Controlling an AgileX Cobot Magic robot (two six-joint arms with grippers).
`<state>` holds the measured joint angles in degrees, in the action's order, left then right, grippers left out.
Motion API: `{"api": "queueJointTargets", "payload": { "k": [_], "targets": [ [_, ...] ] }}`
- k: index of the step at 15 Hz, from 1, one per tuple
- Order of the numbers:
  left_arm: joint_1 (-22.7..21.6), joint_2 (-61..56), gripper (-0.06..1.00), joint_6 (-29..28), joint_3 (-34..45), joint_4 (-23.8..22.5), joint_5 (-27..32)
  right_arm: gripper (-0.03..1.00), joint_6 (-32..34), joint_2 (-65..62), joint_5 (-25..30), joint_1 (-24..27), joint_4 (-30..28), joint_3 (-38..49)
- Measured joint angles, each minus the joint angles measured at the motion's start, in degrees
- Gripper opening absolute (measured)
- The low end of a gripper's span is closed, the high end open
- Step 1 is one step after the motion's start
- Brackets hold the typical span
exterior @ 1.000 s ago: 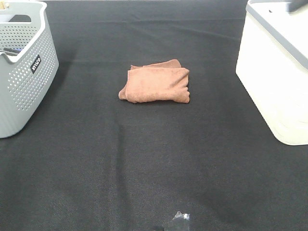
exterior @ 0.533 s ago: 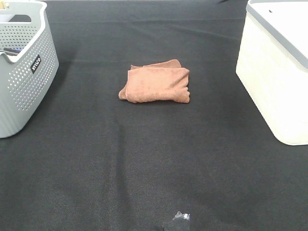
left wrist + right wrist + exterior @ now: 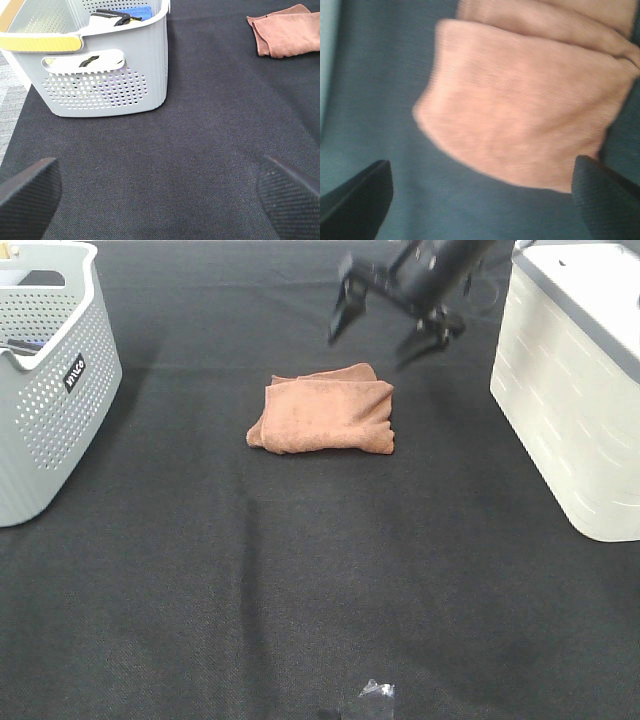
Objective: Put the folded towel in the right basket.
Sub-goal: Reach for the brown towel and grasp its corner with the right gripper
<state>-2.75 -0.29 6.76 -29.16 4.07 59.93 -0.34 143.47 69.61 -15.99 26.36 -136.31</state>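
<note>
A folded brown towel (image 3: pixel 325 415) lies flat on the black cloth in the middle of the table. It also shows in the left wrist view (image 3: pixel 285 35) and fills the right wrist view (image 3: pixel 530 115). My right gripper (image 3: pixel 385 328) is open and hangs above the towel's far edge, empty. The white right basket (image 3: pixel 575 390) stands at the right edge. My left gripper (image 3: pixel 160 190) is open and empty over bare cloth, out of the exterior high view.
A grey perforated basket (image 3: pixel 45 390) stands at the far left; the left wrist view (image 3: pixel 100 65) shows items inside it. A small dark scrap (image 3: pixel 372 695) lies near the table's front edge.
My right arm has come into view from the far right and now hangs open above the towel. The towel and both baskets have not moved.
</note>
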Motion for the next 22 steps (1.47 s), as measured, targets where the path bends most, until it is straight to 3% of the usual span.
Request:
{"api": "queueJointTargets", "payload": {
  "k": [4, 7, 15, 22],
  "targets": [
    [0.0, 0.0, 0.99, 0.0, 0.0, 0.0, 0.0, 0.93, 0.92, 1.95, -0.29, 0.06, -10.71, -0.23],
    [0.0, 0.0, 0.99, 0.0, 0.0, 0.0, 0.0, 0.93, 1.32, 2.06, -2.75, 0.11, -12.72, -0.29],
    [0.0, 0.0, 0.99, 0.0, 0.0, 0.0, 0.0, 0.9, 1.32, 7.51, -7.56, 0.11, -10.6, -0.4],
    [0.0, 0.0, 0.99, 0.0, 0.0, 0.0, 0.0, 0.89, 1.49, 10.89, -9.34, 0.17, -2.29, -1.09]
  ]
}}
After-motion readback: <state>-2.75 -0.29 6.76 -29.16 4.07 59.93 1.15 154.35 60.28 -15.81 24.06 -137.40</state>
